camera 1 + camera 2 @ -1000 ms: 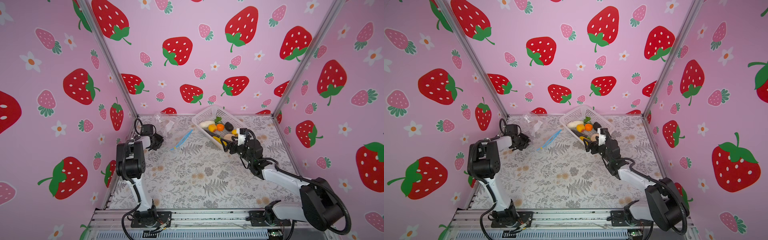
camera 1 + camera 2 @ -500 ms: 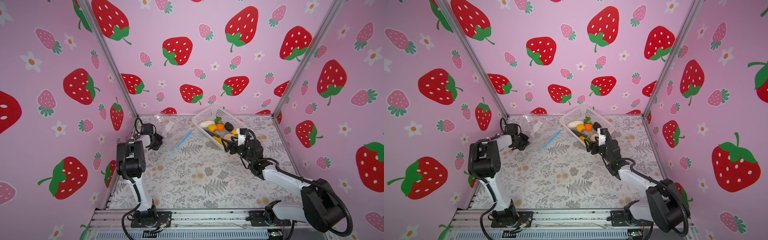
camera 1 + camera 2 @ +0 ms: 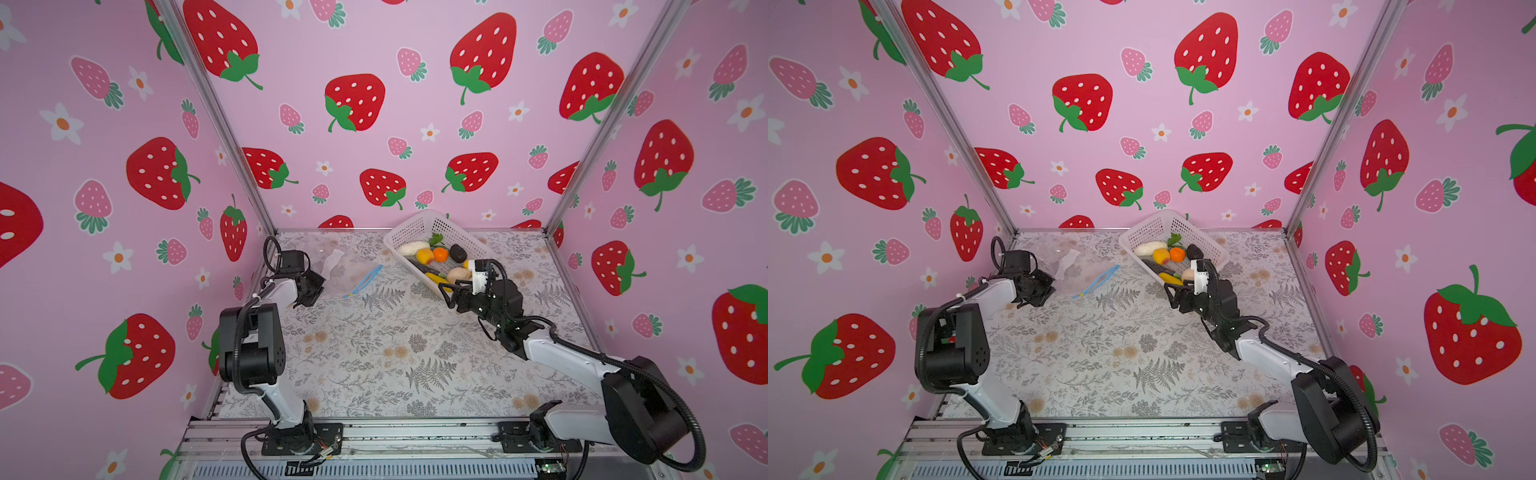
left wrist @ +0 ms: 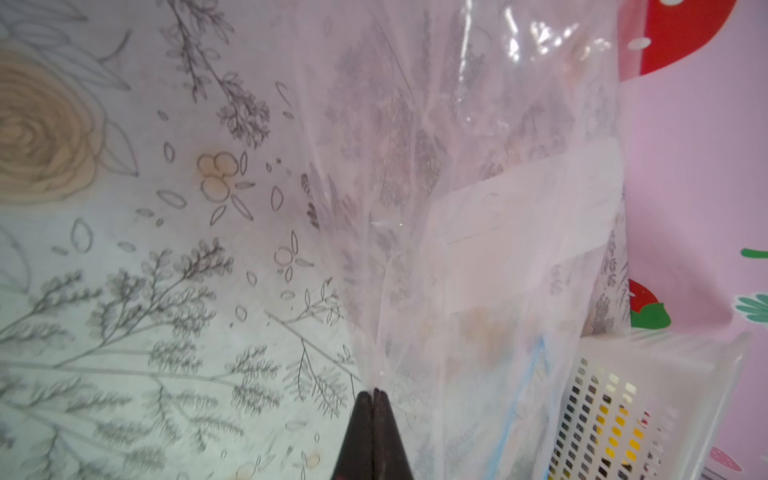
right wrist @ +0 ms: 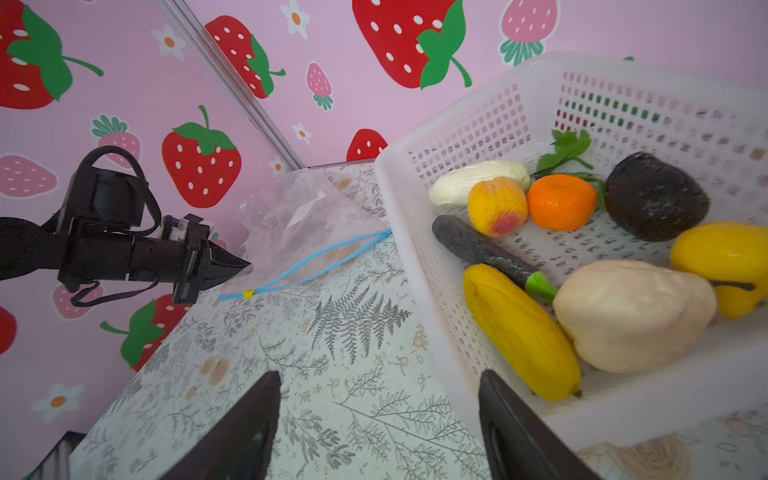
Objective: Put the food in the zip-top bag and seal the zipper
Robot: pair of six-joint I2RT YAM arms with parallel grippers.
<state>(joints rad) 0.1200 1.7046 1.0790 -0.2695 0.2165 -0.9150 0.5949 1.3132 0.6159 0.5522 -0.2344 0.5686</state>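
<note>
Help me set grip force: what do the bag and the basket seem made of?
Zip-top bag: thin clear plastic film, glossy and crinkled; the tablecloth print shows through. Basket: probably rigid moulded plastic, white, semi-matte, with a grid of holes.

Two grippers are showing: one left gripper and one right gripper. One bag is lying at the left gripper's tips, carrying one blue zipper, one yellow slider and one white label. One basket is sitting just ahead of the right gripper, holding eight pieces of food: one radish, one peach, one orange, one avocado, one cucumber, one banana, one potato and one yellow fruit.
</note>
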